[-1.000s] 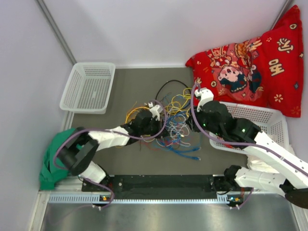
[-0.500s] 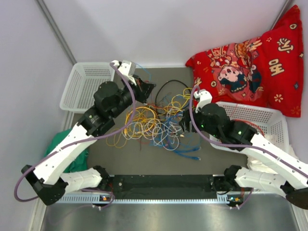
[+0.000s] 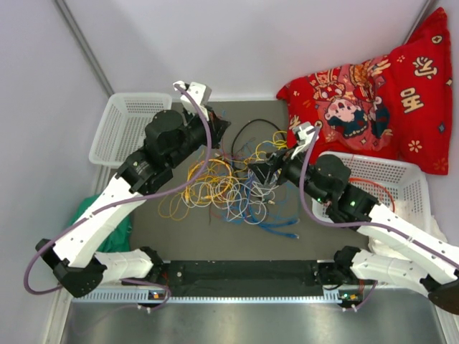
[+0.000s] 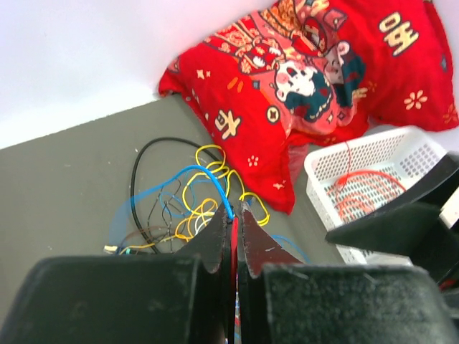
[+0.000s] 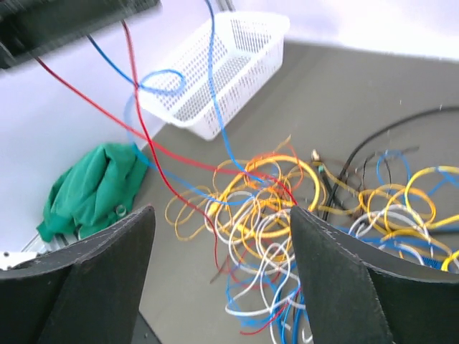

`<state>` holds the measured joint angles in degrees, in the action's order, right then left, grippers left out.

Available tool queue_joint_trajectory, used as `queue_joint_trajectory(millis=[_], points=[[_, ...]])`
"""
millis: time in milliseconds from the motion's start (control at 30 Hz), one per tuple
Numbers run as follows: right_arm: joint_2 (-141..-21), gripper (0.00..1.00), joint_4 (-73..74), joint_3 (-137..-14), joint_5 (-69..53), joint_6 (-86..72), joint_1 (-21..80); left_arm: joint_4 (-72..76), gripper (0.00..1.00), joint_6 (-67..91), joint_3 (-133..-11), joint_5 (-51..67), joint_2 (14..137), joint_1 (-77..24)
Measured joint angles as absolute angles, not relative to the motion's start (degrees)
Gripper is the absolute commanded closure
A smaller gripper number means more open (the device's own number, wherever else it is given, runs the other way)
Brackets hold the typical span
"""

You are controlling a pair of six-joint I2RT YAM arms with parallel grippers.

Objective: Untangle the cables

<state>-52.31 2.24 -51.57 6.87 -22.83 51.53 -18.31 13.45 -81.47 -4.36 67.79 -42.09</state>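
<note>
Tangle of thin yellow, blue, white and red looping cables point(image 3: 228, 192) lies right of white plastic mesh basket point(image 3: 130, 132). Left gripper point(image 3: 219, 132) pinches raised red and blue strands point(image 5: 154, 147); right gripper point(image 3: 259, 172) fingers wide, empty, over tangle.

The left tool point(image 4: 234, 215) is filling the bottom of its own view and covering most of the cables point(image 4: 188, 208) under it. A red cable point(image 4: 234, 236) is disappearing between its pinched-together fingers point(image 4: 215, 236), so the gripped bit is hiding. Up past the right tool point(image 5: 221, 211), the red cable and a blue cable point(image 5: 213, 72) are running into a dark blurry shape point(image 5: 64, 21) that the picture's edge is cutting off. The plug ends point(image 5: 315, 155) are looking too small to make out.
</note>
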Motion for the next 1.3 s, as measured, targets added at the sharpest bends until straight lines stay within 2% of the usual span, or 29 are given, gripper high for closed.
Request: queue_joint_trajectory(millis=[233,267,300,367,400,467,500,533,833,1000,1133,1300], points=[[-54.8,0.30,-4.7,-53.8,4.3,-20.5,51.5,-18.5,1.00,13.1,-79.1,-2.6,67.5,-42.1],[-55.0,0.30,-5.0,-53.8,4.2,-20.5,51.5,-18.5,0.91,13.1,-79.1,-2.5,67.5,-42.1],[-55.8,0.30,-4.8,-54.4,4.6,-20.1,51.5,-18.6,0.75,13.1,-79.1,-2.5,67.7,-42.1],[-57.3,0.30,-3.2,-56.1,6.6,-19.6,51.5,-18.9,0.59,13.2,-79.1,-2.7,68.1,-42.1],[-58.1,0.30,-1.9,-57.0,8.2,-19.1,51.5,-19.7,0.41,13.4,-79.1,-3.0,68.6,-42.1],[-58.4,0.30,0.6,-57.7,11.7,-18.0,51.5,-21.4,0.27,13.5,-79.0,-3.6,70.1,-42.1],[-58.3,0.30,1.7,-57.7,13.0,-17.7,51.5,-22.0,0.12,13.4,-78.7,-3.7,70.8,-42.1],[-58.1,0.30,3.4,-57.7,14.9,-17.3,51.5,-22.7,0.01,14.0,-78.0,-4.0,71.7,-42.1],[-56.8,0.31,14.9,-55.5,21.8,-19.2,50.2,-25.5,0.01,16.5,-66.3,-9.3,71.2,-42.1],[-56.7,0.31,18.8,-53.8,22.4,-21.3,49.3,-23.2,0.12,19.8,-61.1,-11.2,68.9,-41.0],[-56.5,0.31,19.9,-53.6,22.4,-22.1,49.2,-21.9,0.16,22.2,-60.9,-10.3,73.4,-38.5],[-55.6,0.31,20.3,-53.2,22.4,-22.7,49.2,-20.1,0.15,23.2,-61.1,-5.9,82.6,-37.7]])
